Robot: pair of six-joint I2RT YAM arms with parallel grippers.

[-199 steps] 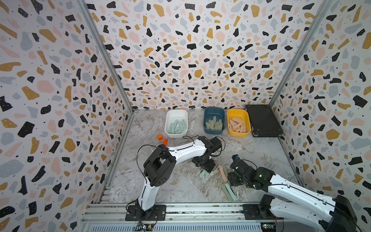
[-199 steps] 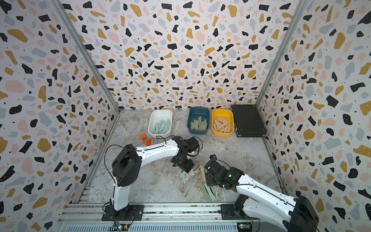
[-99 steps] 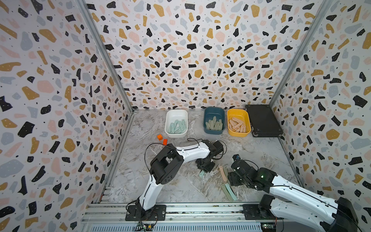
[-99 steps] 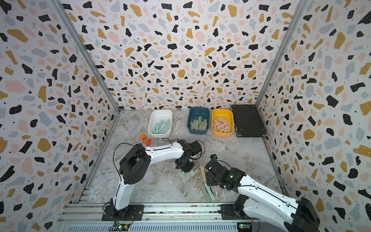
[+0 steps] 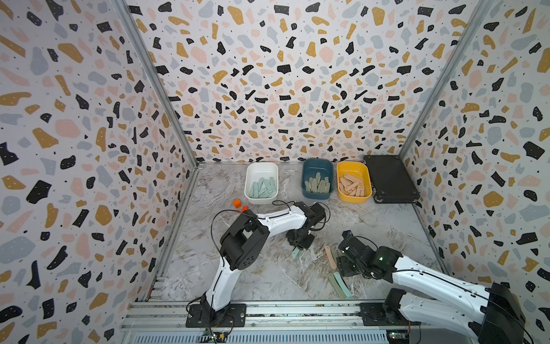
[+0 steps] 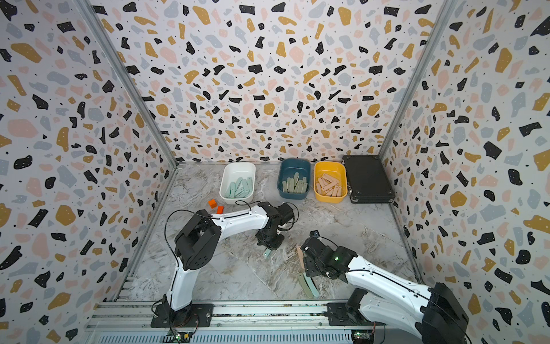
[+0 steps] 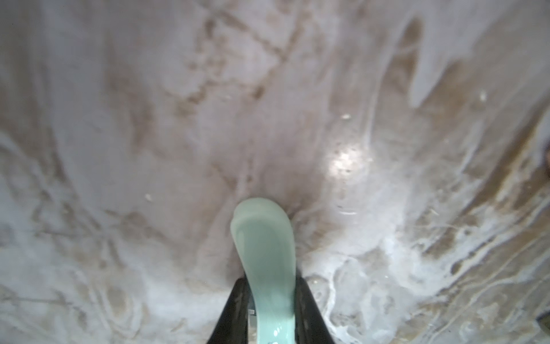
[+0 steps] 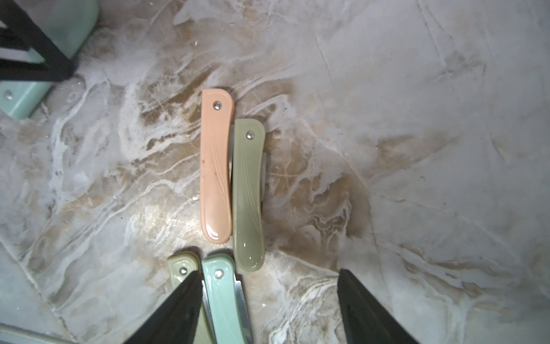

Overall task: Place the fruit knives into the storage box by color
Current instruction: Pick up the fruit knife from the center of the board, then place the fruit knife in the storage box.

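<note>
My left gripper (image 7: 270, 286) is shut on a mint-blue fruit knife (image 7: 265, 253), which points down at the marble floor; both top views show that knife (image 5: 295, 253) hanging below the gripper (image 6: 269, 242). My right gripper (image 8: 268, 272) stands open low over four loose knives. These are a peach one (image 8: 215, 166), a sage green one (image 8: 248, 193), a pale green one (image 8: 181, 265) and a mint one (image 8: 220, 286). The storage box tubs line the back: white (image 5: 262, 171) with mint knives, teal (image 5: 317, 166) with green ones, yellow (image 5: 352, 168) with peach ones.
A flat black case (image 5: 390, 178) lies at the back right beside the yellow tub. Two small orange blocks (image 5: 237, 203) sit just in front of the white tub. Patterned walls close in three sides, and a metal rail (image 5: 297, 309) runs along the front.
My left gripper has closed on the mint-blue knife, and the left arm's elbow has swung forward and right. The right arm has hardly moved.
</note>
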